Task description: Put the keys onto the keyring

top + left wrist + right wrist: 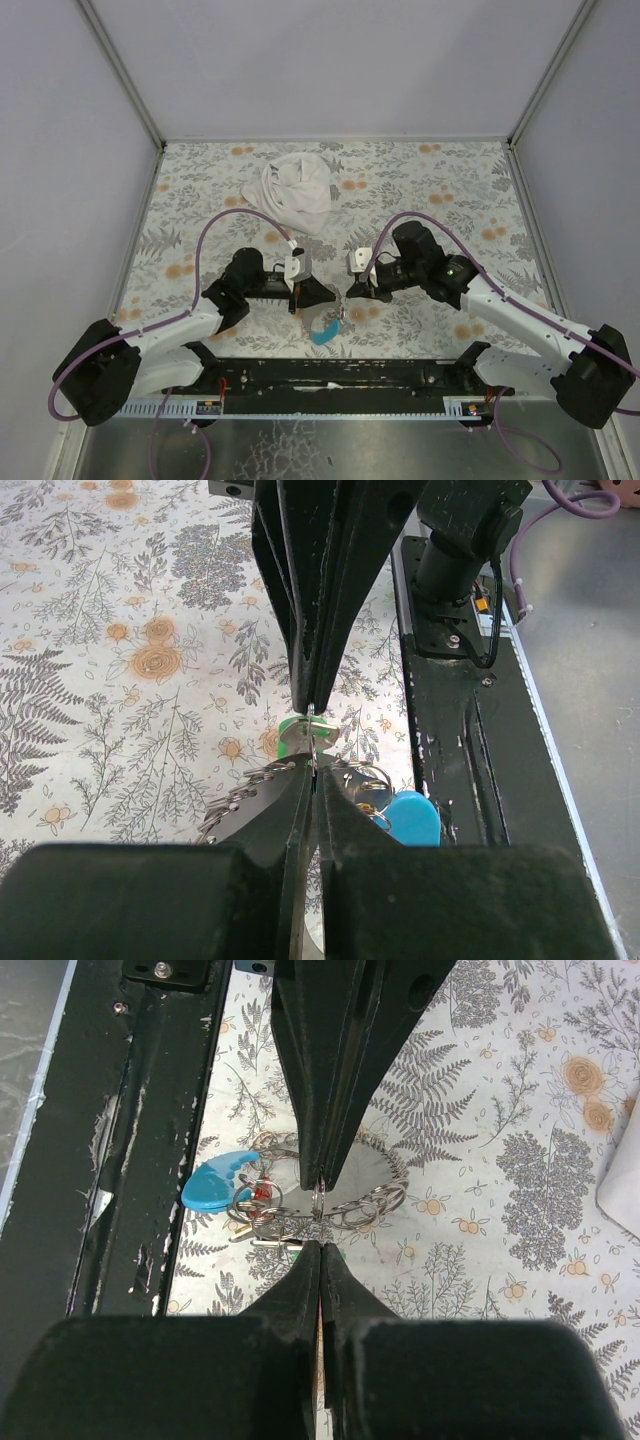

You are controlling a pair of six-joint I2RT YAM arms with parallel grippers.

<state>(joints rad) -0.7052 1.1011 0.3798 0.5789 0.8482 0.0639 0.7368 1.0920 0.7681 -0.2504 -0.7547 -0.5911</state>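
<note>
My two grippers meet tip to tip low over the table's near middle. In the left wrist view my left gripper [315, 772] is shut on a thin metal ring of the keyring [316, 748]. The keyring's light-blue piece [412, 816] and chain of rings [243, 791] hang beside it. My right gripper [320, 1247] is shut on the green-headed key [297, 730], held right against that ring. A red-headed key [262, 1192] lies among the rings by the light-blue piece [214, 1186]. From above, left gripper [322, 294] and right gripper [350, 291] almost touch.
A crumpled white cloth [297, 192] lies at the back middle of the floral table. The black base rail [330, 375] runs along the near edge, close under the keyring. Grey walls close in both sides and the back.
</note>
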